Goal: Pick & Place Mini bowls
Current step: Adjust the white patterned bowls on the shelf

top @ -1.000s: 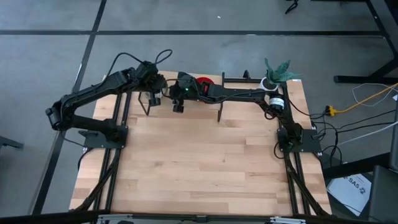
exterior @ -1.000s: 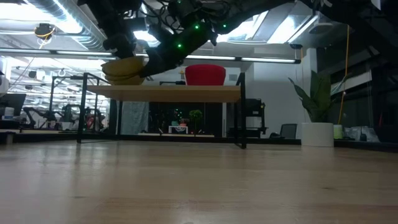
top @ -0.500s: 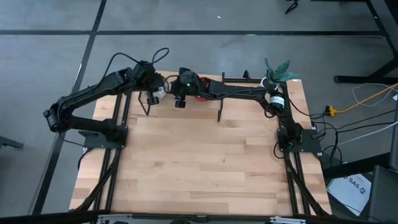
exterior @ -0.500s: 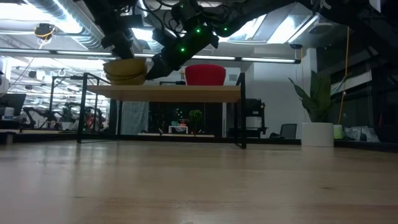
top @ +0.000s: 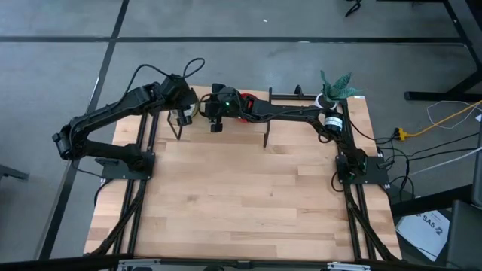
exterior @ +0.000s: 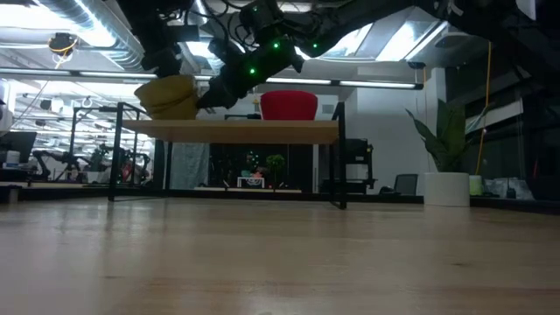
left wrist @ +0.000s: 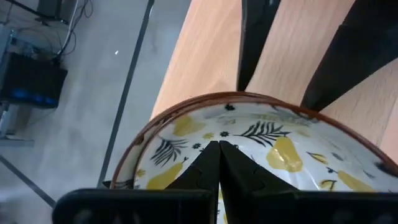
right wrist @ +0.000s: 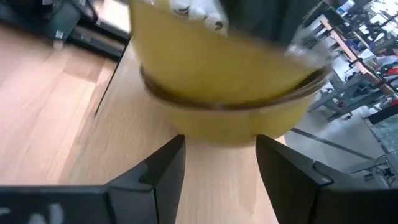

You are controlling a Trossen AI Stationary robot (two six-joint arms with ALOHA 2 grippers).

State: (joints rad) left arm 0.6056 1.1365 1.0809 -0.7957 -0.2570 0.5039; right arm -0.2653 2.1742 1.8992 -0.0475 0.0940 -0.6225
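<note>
Wooden worktop [top: 248, 196], small shelf [exterior: 229, 130] at far edge. Patterned bowls [exterior: 168, 96] stacked there, top one tilted, pinched at rim by left tool [left wrist: 217, 163]. Right tool [right wrist: 219, 163] spread, just beside. Red bowl [exterior: 289, 105] nearby. Hard, glossy, slippery (probably breakable); best held at rim.

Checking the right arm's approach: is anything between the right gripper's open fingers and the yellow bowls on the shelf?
Nothing: the right wrist view shows only bare shelf wood between the right gripper and the stacked yellow bowls.

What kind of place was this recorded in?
Probably a robotics lab or workshop: a wooden table carrying two mounted arms, ceiling ducts above, and workbenches with equipment in the room behind.
</note>
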